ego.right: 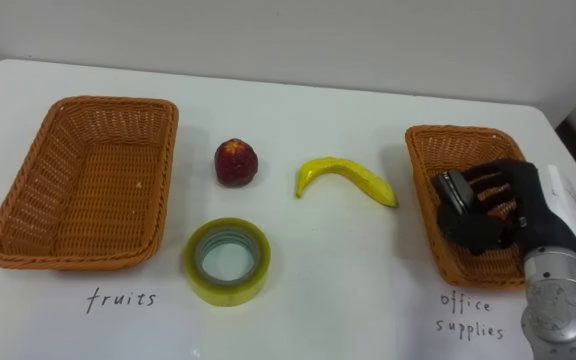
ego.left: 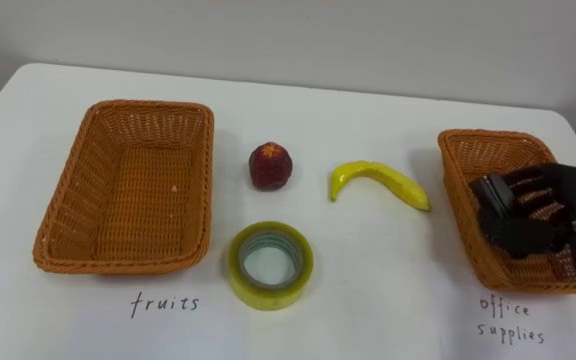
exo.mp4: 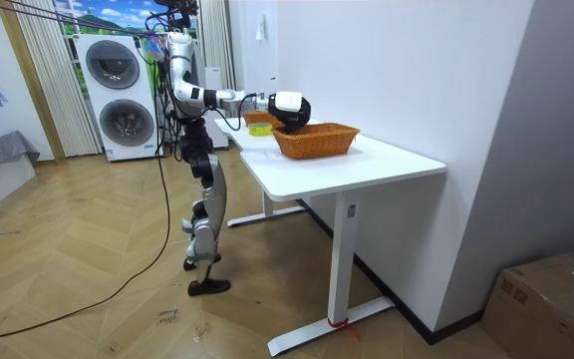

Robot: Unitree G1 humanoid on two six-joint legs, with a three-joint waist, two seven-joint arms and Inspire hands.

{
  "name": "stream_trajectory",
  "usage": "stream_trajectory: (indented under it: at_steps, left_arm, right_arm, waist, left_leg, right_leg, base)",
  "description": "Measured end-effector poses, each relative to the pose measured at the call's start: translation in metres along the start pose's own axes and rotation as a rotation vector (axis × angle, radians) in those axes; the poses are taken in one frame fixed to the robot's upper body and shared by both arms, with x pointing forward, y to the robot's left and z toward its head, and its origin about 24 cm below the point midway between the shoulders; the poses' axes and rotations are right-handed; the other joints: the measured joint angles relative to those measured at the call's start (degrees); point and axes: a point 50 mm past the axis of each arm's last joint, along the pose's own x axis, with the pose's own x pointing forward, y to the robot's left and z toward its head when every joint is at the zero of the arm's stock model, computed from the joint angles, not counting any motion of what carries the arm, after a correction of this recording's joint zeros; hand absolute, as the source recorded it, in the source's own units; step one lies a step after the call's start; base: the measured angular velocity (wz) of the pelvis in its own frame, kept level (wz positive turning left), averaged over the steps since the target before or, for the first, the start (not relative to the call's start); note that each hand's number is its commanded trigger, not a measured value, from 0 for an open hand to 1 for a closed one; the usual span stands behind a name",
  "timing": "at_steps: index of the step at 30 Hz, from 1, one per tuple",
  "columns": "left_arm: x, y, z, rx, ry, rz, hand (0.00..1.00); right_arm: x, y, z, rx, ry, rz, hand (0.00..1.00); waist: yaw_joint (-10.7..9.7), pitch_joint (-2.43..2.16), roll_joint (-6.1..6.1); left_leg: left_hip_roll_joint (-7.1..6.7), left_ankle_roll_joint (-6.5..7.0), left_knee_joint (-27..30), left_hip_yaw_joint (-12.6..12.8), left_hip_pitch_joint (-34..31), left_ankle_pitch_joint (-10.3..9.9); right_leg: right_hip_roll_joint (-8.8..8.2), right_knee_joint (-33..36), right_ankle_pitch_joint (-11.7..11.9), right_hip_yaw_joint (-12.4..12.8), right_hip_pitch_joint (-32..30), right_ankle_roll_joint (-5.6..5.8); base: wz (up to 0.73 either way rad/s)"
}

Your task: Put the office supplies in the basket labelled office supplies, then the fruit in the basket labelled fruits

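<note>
While apple (ego.left: 269,165), banana (ego.left: 378,182) and tape (ego.left: 268,291) lie unsorted on the tabletop (ego.left: 368,285), my right hand (ego.left: 543,215) hovers over the supplies basket (ego.left: 493,137), holding a black object.

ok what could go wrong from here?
1. Right robot hand hangs over the office basket; withdrawing could snag its rim and drag it toward the table edge.
2. Banana lies nearer that basket, tape nearer the fruits basket: easy mis-sort.
3. Apple could roll if bumped.
</note>
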Motion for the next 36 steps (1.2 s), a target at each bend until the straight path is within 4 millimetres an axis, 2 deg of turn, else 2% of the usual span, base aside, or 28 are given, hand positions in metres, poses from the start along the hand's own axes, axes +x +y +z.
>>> stream_trajectory:
  at_steps: [1,2,36]
  left_arm:
    - [0.0000,0.0000,-0.0001,0.000,0.000,0.000,0.00]
    - [0.0000,0.0000,-0.0002,0.000,0.001,0.000,0.00]
    - [0.0000,-0.0009,-0.0007,0.000,0.003,-0.019,0.00]
  right_arm:
    - [0.0000,0.0000,0.0000,0.001,0.000,0.000,0.17]
    - [0.0000,0.0000,-0.0001,0.002,0.000,0.001,0.00]
    - [0.0001,-0.0002,0.0005,0.002,-0.003,-0.001,0.00]
  waist:
    - [0.0,0.00,0.00]
    - [0.0,0.00,0.02]
    - [0.0,-0.08,-0.05]
  left_leg:
    - [0.00,0.00,-0.1,0.0,0.0,0.0]
    - [0.00,0.00,-0.4,0.0,0.0,0.0]
    - [0.00,0.00,-0.6,0.1,0.8,0.0]
  right_leg:
    - [0.00,0.0,0.0,0.0,0.0,0.00]
    - [0.00,0.0,0.0,0.0,0.0,0.00]
    - [0.05,0.1,0.0,0.0,0.6,0.00]
  base:
    - [0.00]
    - [0.00]
    - [0.00]
